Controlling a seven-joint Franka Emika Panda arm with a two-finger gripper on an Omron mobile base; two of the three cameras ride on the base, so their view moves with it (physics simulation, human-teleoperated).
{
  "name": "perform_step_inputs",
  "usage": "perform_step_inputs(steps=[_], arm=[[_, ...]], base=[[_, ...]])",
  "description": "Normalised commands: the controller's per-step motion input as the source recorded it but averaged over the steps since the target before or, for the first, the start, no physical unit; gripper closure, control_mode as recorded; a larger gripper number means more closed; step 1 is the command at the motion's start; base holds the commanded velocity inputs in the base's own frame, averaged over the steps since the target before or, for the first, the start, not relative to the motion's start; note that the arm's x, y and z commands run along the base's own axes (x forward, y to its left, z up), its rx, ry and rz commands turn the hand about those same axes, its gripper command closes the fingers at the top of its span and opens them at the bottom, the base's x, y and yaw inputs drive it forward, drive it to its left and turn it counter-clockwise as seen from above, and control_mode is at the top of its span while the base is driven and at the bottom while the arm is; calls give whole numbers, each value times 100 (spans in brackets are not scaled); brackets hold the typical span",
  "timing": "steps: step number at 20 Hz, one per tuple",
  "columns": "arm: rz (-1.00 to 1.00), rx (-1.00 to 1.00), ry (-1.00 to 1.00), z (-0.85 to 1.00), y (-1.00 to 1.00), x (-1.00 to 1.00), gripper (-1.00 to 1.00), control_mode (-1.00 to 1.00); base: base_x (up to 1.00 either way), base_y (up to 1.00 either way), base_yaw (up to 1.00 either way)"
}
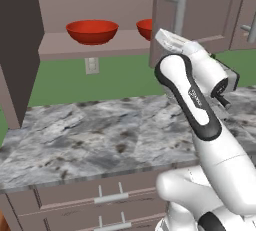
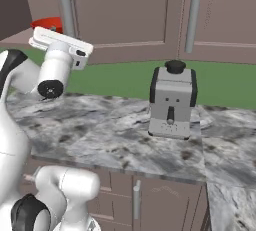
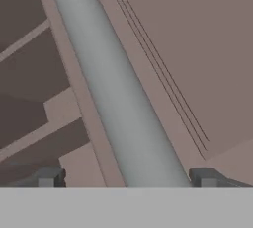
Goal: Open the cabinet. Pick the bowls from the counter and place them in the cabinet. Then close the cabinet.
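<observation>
The cabinet (image 1: pixel 200 10) has its left door (image 1: pixel 17 50) swung wide open, while its right door (image 2: pixel 120 15) is partly open, angled out. Two red bowls sit inside on the cabinet floor: one (image 1: pixel 92 31) in full sight, the other (image 1: pixel 145 29) half hidden behind the right door's edge. A red rim (image 2: pixel 50 25) also shows beside the door. My gripper (image 3: pixel 127 176) is open and straddles that door's grey bar handle (image 3: pixel 113 89), with one fingertip (image 3: pixel 49 176) on each side. The white hand (image 1: pixel 175 42) is raised against the door, above the marbled counter (image 1: pixel 100 125).
A grey coffee machine (image 2: pixel 172 102) stands on the counter to the right of the arm. A narrower door with its own grey handle (image 2: pixel 192 17) hangs further right. Drawer fronts with short silver handles (image 1: pixel 110 195) run under the counter edge. A wall outlet (image 1: pixel 91 65) sits below the cabinet.
</observation>
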Motion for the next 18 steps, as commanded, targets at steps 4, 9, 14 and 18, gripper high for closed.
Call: perform_step_inputs(steps=[4, 9, 14, 18], arm=[[-22, -14, 0, 0, 48, 95, -100, -100], [-22, -15, 4, 0, 43, 100, -100, -100], [-17, -9, 17, 0, 15, 100, -100, -100], [-10, -4, 19, 0, 0, 91, -100, -100]], base=[[0, 0, 0], [0, 0, 0], [0, 0, 0], [0, 0, 0]])
